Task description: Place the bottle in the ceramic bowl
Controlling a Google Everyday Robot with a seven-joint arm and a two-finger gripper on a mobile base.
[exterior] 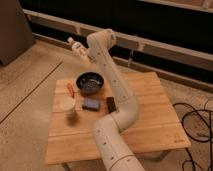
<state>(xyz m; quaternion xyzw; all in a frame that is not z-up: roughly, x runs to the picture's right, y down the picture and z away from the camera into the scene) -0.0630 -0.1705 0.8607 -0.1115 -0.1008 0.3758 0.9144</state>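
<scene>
Gripper (81, 52): at the end of the arm (114, 90), raised above the table's far left part, closed, holding no bottle.
Whitish part of the robot's hand: in the air, higher in view than the bowl and to its left, touching neither bowl nor table.
Bowl (90, 82): dark, round, upright on the table (150, 120) near its far left edge; inside shows a greyish sheen.
Cup (67, 105): pale, upright, nearer than the bowl and to its left; contents cannot be made out.
Sponge (91, 104): blue, flat, between cup and arm.
Dark block (111, 104): just beside the arm.
Red thing (70, 89): slim, left of the bowl.
Cables (200, 120): on the floor, right of the table.
</scene>
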